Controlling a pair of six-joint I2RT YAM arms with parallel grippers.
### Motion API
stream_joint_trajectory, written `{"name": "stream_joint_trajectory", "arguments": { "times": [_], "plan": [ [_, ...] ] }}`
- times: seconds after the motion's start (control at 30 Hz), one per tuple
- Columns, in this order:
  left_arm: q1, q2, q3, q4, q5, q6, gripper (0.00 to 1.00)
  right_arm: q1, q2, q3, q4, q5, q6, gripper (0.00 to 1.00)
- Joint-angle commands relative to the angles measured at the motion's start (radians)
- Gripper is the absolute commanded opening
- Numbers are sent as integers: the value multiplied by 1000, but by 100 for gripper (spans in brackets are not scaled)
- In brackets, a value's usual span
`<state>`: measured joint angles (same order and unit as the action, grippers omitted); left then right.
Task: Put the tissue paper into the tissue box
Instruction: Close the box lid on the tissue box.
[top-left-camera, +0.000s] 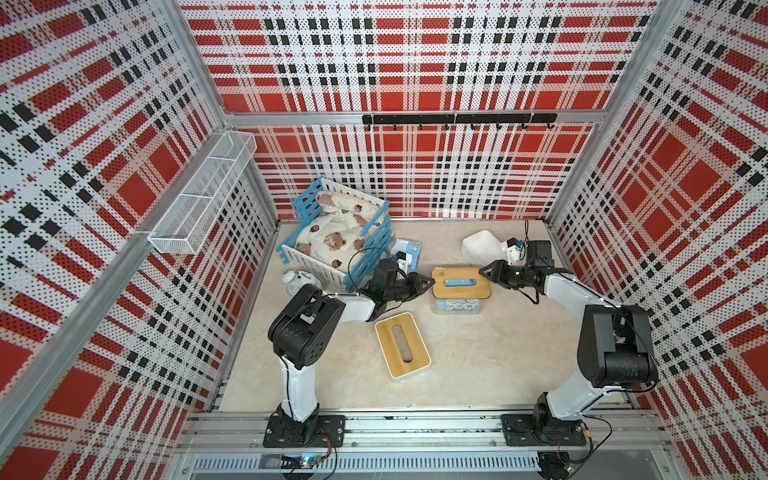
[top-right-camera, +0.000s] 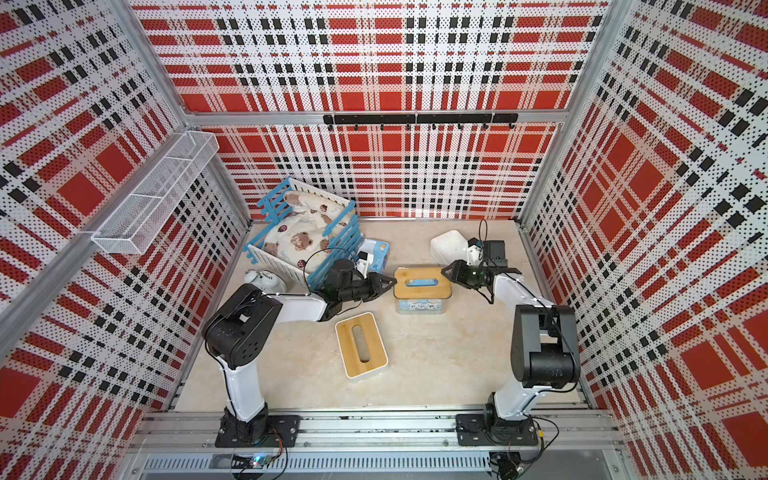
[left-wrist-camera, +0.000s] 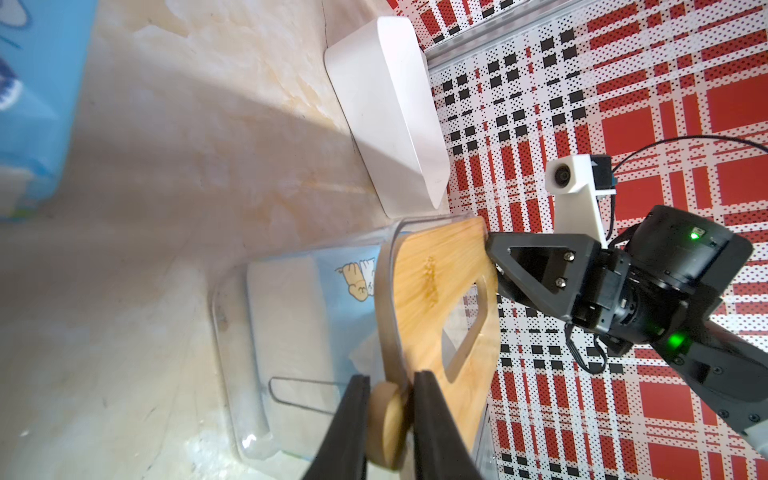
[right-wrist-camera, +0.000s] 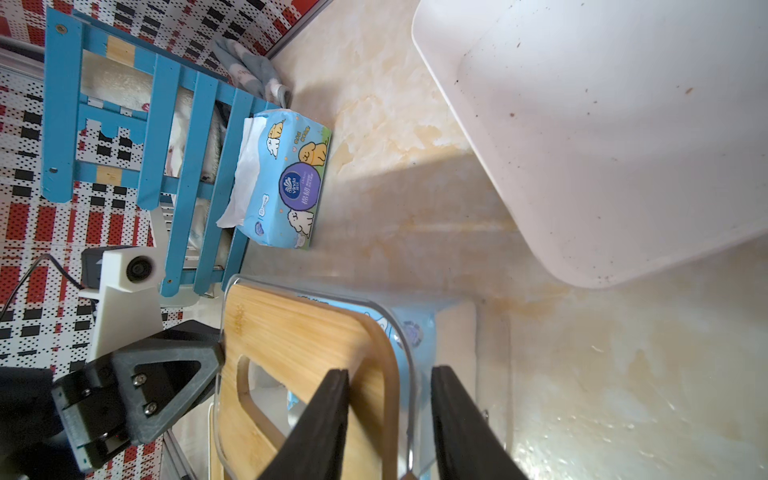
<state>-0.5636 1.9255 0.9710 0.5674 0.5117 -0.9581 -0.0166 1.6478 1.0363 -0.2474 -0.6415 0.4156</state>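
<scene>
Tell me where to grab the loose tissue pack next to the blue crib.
Probably the tissue pack at mid-body, from above, jaws across its narrow width: it lies flat with its opened top up. The blue crib crowds one long side, so a sideways approach looks blocked.

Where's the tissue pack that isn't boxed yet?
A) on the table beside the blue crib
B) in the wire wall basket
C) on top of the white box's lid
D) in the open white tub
A: the tissue pack lies on the table right beside the blue crib, with white sheets sticking out.
</scene>
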Motion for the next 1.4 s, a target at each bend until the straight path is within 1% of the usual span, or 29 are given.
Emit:
{"name": "stream_joint_trajectory", "arguments": {
  "times": [0.0,0.37,0.5,0.63,0.73,0.87,0.97,1.17,1.27,1.37],
  "plan": [
    [-18,57,-4,-148,-88,87,18,16,-6,-35,-15,-32,18,38],
    [-43,60,31,-250,-168,142,18,49,-2,-41,3,-25,39,38],
    [-38,60,28,-239,-154,129,18,47,0,-15,-33,19,17,40],
    [-27,45,13,-231,-154,121,19,47,-12,12,-62,78,7,45],
    [-19,29,13,-232,-154,121,28,48,-14,30,-86,107,-4,48],
    [-11,12,12,-236,-155,120,44,47,-14,42,-104,128,-16,49],
    [-9,1,15,-236,-149,121,52,46,-16,45,-111,131,-20,49],
    [-7,-50,-1,-232,-149,140,64,29,-65,48,-141,169,-35,51],
    [-9,-103,-19,-235,-175,173,69,27,-101,46,-180,231,-53,53],
    [-22,-148,-32,-255,-218,213,77,29,-129,8,-171,224,-51,54]
  ]
}}
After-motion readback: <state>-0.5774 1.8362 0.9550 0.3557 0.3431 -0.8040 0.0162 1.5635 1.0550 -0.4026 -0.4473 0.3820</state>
